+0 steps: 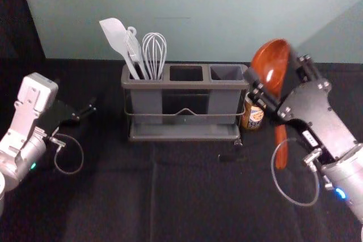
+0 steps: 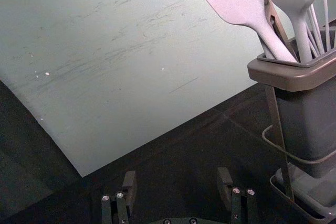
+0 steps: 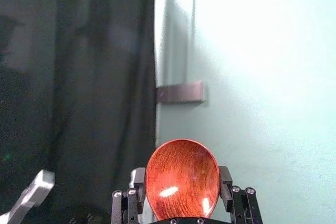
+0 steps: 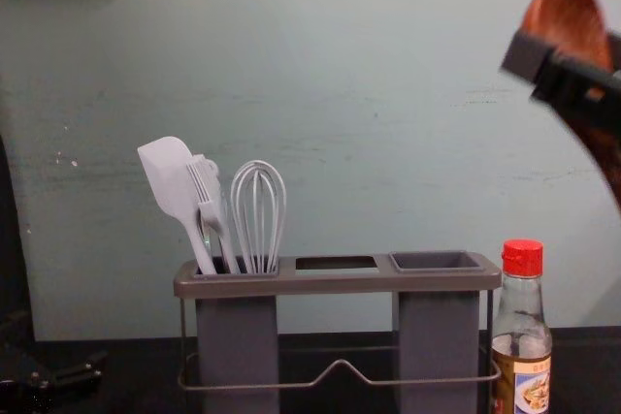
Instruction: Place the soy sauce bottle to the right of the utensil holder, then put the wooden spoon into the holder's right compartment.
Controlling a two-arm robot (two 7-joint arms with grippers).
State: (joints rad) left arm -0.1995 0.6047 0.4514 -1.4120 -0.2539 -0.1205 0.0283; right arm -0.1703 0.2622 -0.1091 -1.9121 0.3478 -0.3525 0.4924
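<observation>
**Raised at the Right**

We see the right gripper (image 1: pixel 274 66) closed on the wooden spoon (image 4: pixel 571 21), bowl up, above and right of the utensil holder (image 4: pixel 340 284). The soy sauce bottle (image 4: pixel 522 370) stands just beside the holder's right end. At left, the left gripper (image 1: pixel 89 110) hangs, jaws open.

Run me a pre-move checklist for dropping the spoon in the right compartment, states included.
- Wooden spoon gripped by right tool: ok
- Spoon handle pointing down, bowl up: ok
- Right compartment free of utensils: ok
- Soy sauce bottle upright, right of utensil holder: ok
- Spoon lined up over compartment: not ok, it's off to the right
- Bottle not touching holder: cannot tell
</observation>
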